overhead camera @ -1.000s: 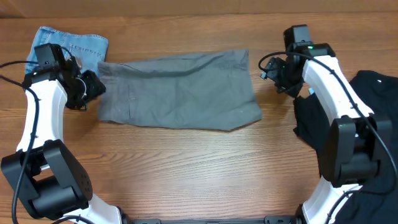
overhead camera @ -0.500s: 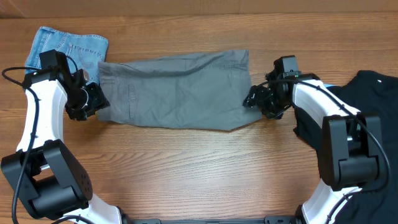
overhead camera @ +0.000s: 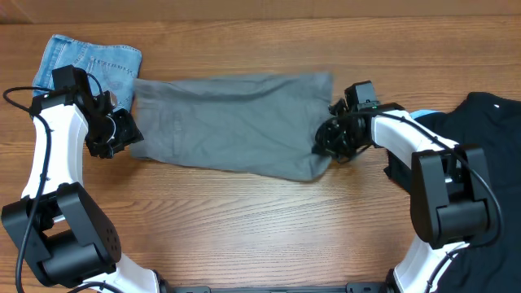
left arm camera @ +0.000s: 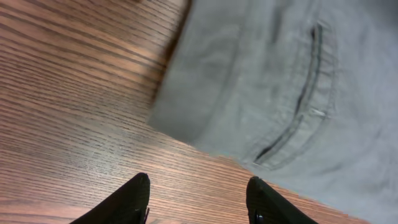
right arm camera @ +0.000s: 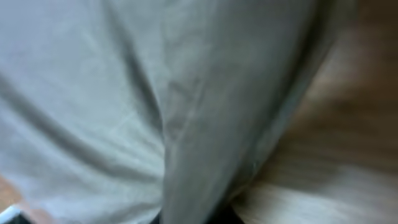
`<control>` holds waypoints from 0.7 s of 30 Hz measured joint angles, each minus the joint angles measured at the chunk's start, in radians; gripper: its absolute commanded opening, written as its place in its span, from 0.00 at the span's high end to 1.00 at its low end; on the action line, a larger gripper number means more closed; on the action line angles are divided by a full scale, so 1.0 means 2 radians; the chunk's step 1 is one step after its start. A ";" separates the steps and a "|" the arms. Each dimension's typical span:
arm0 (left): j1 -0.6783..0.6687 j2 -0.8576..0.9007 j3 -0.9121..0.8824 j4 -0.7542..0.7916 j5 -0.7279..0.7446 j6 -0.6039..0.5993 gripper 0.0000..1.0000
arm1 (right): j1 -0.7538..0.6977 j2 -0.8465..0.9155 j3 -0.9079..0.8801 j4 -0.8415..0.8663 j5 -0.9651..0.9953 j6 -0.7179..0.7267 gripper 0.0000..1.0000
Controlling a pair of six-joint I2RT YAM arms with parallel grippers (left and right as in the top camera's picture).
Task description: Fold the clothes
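The clothes (overhead camera: 228, 122), a pair of grey-olive shorts, lie spread flat across the middle of the wooden table. My left gripper (overhead camera: 130, 134) hovers at their left end. In the left wrist view it (left arm camera: 199, 183) is open over bare wood, with the shorts' corner and a seamed pocket (left arm camera: 280, 81) just ahead of the fingertips (left arm camera: 142, 182). My right gripper (overhead camera: 324, 142) is at the shorts' right edge, shut on a pinched ridge of the cloth. The right wrist view is filled with blurred grey fabric (right arm camera: 124, 93) rising from the jaws, which are almost hidden.
A folded light-blue denim garment (overhead camera: 89, 59) lies at the back left, behind my left arm. A black garment (overhead camera: 488, 138) covers the table's right side under my right arm. Bare wood (overhead camera: 260, 220) runs along the front.
My right gripper has swung left from open air onto the shorts' right edge and shut on the cloth, pulling that edge out of shape. My left gripper moved slightly toward the shorts and stays open.
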 measured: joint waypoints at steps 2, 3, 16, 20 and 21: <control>0.000 0.000 0.000 -0.002 0.000 0.000 0.46 | -0.005 -0.013 0.006 -0.066 0.037 0.002 0.96; 0.000 0.000 0.000 -0.002 0.000 0.000 0.46 | -0.007 -0.022 0.010 -0.095 0.056 0.004 0.86; -0.032 0.000 0.000 0.033 0.027 0.038 0.46 | -0.037 -0.178 0.020 -0.154 0.181 0.044 0.23; -0.061 0.000 0.000 0.067 0.035 0.072 0.59 | -0.047 -0.183 0.021 -0.116 0.149 0.035 0.44; -0.069 0.001 0.000 0.076 0.037 0.082 0.62 | -0.045 -0.183 0.021 -0.109 0.137 0.032 0.48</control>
